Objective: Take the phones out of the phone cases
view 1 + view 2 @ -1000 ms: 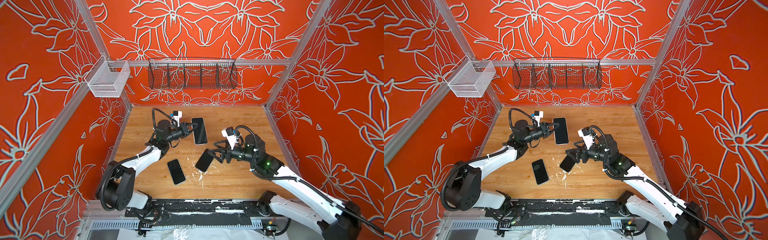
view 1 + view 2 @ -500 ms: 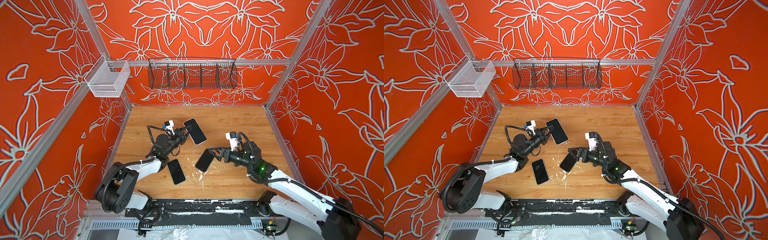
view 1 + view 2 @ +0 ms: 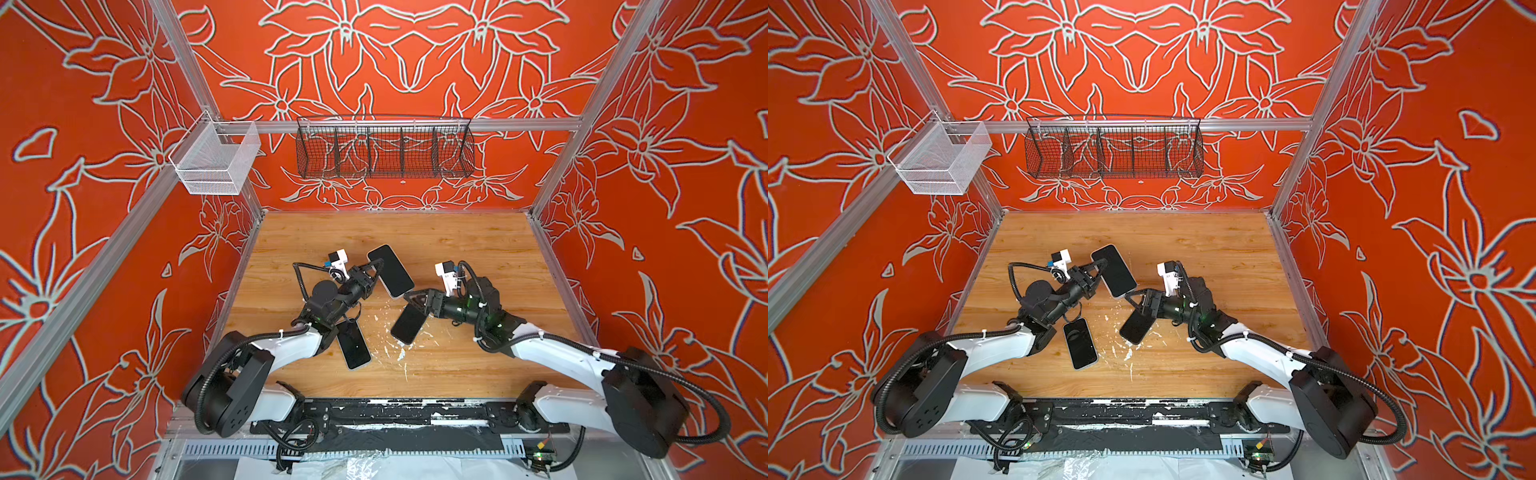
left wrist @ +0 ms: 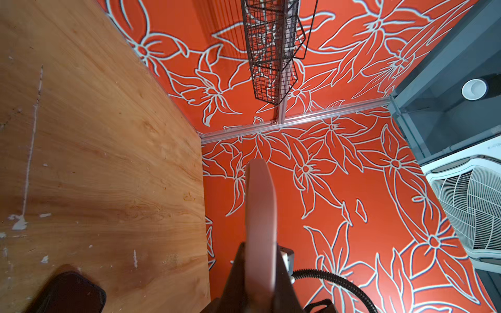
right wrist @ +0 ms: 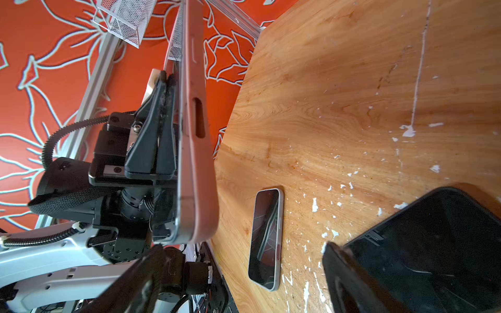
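The phone in its pink phone case hangs tilted above the wooden table, dark screen up. My left gripper is shut on its edge. In the right wrist view the pink case shows edge-on, with a silver phone rim along it. My right gripper stands open just right of the cased phone's near corner, holding nothing. One of its fingers hovers over a dark phone that lies flat on the table.
A white-edged phone lies flat near the left arm's wrist. White flecks mark the table in front. A black wire basket hangs on the back wall and a white mesh bin on the left rail.
The left arm has drawn back toward the front and turned the cased phone to a slant. The right gripper has moved left toward the cased phone and stays open.
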Robot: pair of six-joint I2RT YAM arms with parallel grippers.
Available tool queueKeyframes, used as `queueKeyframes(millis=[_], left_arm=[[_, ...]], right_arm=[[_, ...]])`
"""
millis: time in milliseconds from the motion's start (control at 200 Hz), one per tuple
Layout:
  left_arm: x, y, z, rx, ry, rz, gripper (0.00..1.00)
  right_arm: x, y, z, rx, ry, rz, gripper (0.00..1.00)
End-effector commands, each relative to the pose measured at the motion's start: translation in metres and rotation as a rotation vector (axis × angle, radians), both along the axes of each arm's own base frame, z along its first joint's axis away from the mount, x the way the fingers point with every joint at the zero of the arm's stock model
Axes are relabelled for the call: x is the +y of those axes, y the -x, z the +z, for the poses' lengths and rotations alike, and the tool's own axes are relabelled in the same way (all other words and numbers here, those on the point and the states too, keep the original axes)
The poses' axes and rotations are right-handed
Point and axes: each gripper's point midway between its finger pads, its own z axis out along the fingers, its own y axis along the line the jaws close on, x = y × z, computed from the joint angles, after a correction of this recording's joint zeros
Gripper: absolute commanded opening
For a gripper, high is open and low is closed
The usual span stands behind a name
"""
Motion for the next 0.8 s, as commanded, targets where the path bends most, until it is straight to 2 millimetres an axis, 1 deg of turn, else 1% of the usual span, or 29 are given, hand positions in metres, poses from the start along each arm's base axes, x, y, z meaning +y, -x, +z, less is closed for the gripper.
queueKeyframes(millis=[0,250,440,550,791], left_arm=[[0.002,0.012,0.042,-0.122,0.051,0.001,0.00],[-0.004,0.018,0.049,-0.133,0.050,-0.021,0.00],[-0.008,0.021,0.051,-0.135,0.078,-0.044,0.00],[-0.008,0.023,0.051,-0.138,0.089,-0.050,0.00],[-0.009,0.024,0.049,-0.147,0.077,-0.055,0.00]], right_arm=[[0.009,-0.004,0.022,-0.037,-0.061,0.020,0.92],[0.019,-0.014,0.017,-0.021,-0.086,0.028,0.92],[0.026,-0.020,0.019,-0.031,-0.107,0.038,0.90],[0.027,-0.024,0.025,-0.049,-0.133,0.043,0.86],[0.030,-0.024,0.048,-0.090,-0.248,0.103,0.77]])
